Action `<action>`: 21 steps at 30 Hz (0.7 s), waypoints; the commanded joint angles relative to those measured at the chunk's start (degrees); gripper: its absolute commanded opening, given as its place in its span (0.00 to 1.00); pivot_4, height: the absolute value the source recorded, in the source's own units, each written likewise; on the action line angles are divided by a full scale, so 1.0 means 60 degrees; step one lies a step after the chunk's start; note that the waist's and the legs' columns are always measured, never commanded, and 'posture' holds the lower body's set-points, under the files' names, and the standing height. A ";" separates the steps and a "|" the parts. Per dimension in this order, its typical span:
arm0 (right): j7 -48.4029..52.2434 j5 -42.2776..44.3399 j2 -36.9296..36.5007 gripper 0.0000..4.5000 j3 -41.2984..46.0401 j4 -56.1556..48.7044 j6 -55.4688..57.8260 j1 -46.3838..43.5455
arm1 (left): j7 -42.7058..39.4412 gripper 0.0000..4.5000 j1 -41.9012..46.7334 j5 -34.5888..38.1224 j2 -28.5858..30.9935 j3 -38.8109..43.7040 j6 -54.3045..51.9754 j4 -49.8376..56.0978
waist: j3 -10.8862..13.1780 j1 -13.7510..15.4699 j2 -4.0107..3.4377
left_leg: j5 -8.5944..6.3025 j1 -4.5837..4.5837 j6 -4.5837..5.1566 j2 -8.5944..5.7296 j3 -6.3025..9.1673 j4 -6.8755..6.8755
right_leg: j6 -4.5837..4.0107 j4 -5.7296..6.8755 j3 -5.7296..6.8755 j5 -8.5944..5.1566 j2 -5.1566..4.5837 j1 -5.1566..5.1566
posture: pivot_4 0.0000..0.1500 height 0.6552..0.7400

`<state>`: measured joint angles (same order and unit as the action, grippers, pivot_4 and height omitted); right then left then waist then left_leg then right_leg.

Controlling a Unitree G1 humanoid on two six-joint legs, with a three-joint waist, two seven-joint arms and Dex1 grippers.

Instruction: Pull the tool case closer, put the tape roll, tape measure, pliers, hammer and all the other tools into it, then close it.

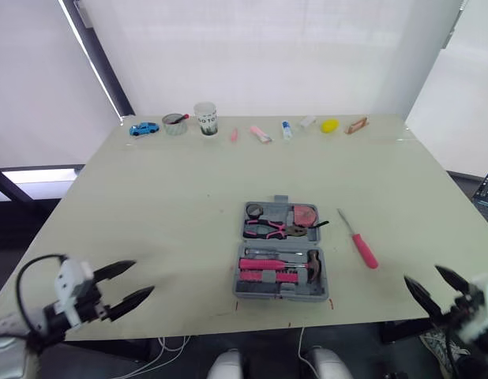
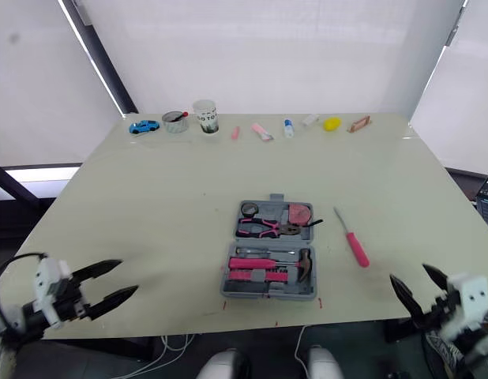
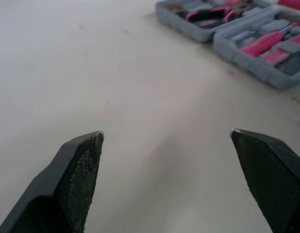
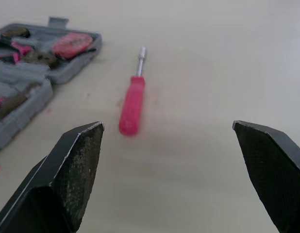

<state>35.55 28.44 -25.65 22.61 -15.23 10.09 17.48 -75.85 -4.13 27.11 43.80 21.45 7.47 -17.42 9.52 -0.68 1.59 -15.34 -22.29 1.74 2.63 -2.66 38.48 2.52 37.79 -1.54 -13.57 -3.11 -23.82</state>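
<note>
We identify this site as a robotics test room. Evidence: one large pale tabletop (image 1: 149, 205) stands before plain white panels (image 1: 268, 55). Unrelated small props, including a blue toy car (image 1: 144, 128), a paper cup (image 1: 205, 118) and a yellow object (image 1: 329, 125), line its far edge. Red marks (image 1: 332, 304) flag its near edge, and white cables (image 1: 161, 351) trail below it.
</note>
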 commanded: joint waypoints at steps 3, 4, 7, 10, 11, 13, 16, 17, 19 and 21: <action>-0.0853 -0.0609 -0.0582 0.99 -0.0832 -0.0396 0.1353 -0.1326 | -0.0300 1.00 0.0649 0.0215 0.0228 -0.0758 -0.0786 0.1314 | 0.0000 -0.0010 -0.0001 | 0.0000 -0.0011 0.0001 -0.0009 0.0001 -0.0008 | -0.0003 -0.0006 0.0002 0.0001 0.0009 -0.0003 | 1.00 1.00; -0.0966 -0.0769 -0.0679 0.99 -0.1082 -0.0266 0.1629 -0.1691 | -0.0302 1.00 0.0871 0.0260 0.0230 -0.0962 -0.1025 0.1613 | 0.0000 -0.0012 -0.0002 | 0.0000 -0.0020 0.0001 -0.0011 0.0001 -0.0008 | -0.0003 -0.0010 0.0004 0.0001 0.0012 -0.0011 | 1.00 1.00; -0.1080 -0.0862 -0.0782 0.99 -0.1611 0.0225 0.2374 -0.2730 | -0.0293 1.00 0.1496 0.0441 0.0282 -0.1509 -0.1836 0.2534 | 0.0001 -0.0010 0.0000 | 0.0001 -0.0051 0.0003 -0.0051 -0.0004 0.0001 | 0.0025 -0.0012 0.0019 0.0017 0.0020 -0.0024 | 1.00 1.00; -0.1223 -0.1174 -0.0769 0.99 -0.2115 0.0929 0.2960 -0.3561 | -0.0338 1.00 0.1955 0.0574 0.0333 -0.1884 -0.2380 0.3123 | 0.0002 -0.0011 -0.0001 | 0.0001 -0.0059 0.0003 -0.0054 0.0001 -0.0001 | 0.0034 -0.0012 0.0025 0.0021 0.0036 -0.0024 | 1.00 1.00; -0.1208 -0.1364 -0.0739 0.99 -0.2333 0.1291 0.2945 -0.3830 | -0.0363 1.00 0.2111 0.0636 0.0348 -0.2010 -0.2565 0.3336 | 0.0002 -0.0013 0.0000 | 0.0001 -0.0063 0.0003 -0.0054 0.0005 -0.0001 | 0.0035 -0.0013 0.0028 0.0021 0.0039 -0.0024 | 1.00 1.00; -0.1239 -0.1663 -0.0585 0.99 -0.2656 0.1954 0.2861 -0.4310 | -0.0424 1.00 0.2406 0.0761 0.0378 -0.2242 -0.2947 0.3731 | 0.0004 -0.0016 -0.0002 | 0.0001 -0.0067 0.0003 -0.0054 0.0007 -0.0001 | 0.0036 -0.0015 0.0030 0.0021 0.0043 -0.0025 | 1.00 1.00; -0.1342 -0.1931 -0.0388 0.99 -0.2964 0.2812 0.3058 -0.4856 | -0.0461 1.00 0.2796 0.0971 0.0373 -0.2456 -0.3369 0.4222 | 0.0006 -0.0023 -0.0004 | 0.0001 -0.0069 0.0004 -0.0054 0.0007 -0.0001 | 0.0037 -0.0016 0.0028 0.0022 0.0047 -0.0025 | 1.00 1.00; -0.1377 -0.2010 -0.0323 0.99 -0.3024 0.3043 0.3026 -0.4995 | -0.0466 1.00 0.2888 0.1042 0.0376 -0.2494 -0.3477 0.4340 | 0.0007 -0.0022 -0.0004 | 0.0001 -0.0069 0.0004 -0.0054 0.0009 -0.0001 | 0.0038 -0.0016 0.0028 0.0022 0.0048 -0.0025 | 1.00 1.00; -0.1462 -0.2179 -0.0191 0.99 -0.3203 0.3482 0.3238 -0.5278 | -0.0636 1.00 0.3023 0.1310 0.0465 -0.2586 -0.3837 0.4654 | 0.0008 -0.0032 -0.0004 | 0.0001 -0.0071 0.0004 -0.0055 0.0009 -0.0001 | 0.0039 -0.0017 0.0028 0.0022 0.0049 -0.0026 | 1.00 1.00; -0.1485 -0.2242 -0.0047 0.99 -0.3326 0.3785 0.3408 -0.5488 | -0.0713 1.00 0.3123 0.1549 0.0505 -0.2606 -0.4161 0.4919 | 0.0008 -0.0049 -0.0005 | 0.0001 -0.0072 0.0004 -0.0054 0.0009 -0.0001 | 0.0039 -0.0017 0.0027 0.0023 0.0050 -0.0027 | 1.00 1.00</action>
<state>26.95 15.48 -26.12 2.54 7.32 29.97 -14.54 -79.34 13.90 34.11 46.00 5.77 -16.10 9.21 9.57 -0.98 1.56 -15.33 -22.73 1.77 2.30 -2.61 38.47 2.75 37.69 -1.38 -13.43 -2.80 -23.99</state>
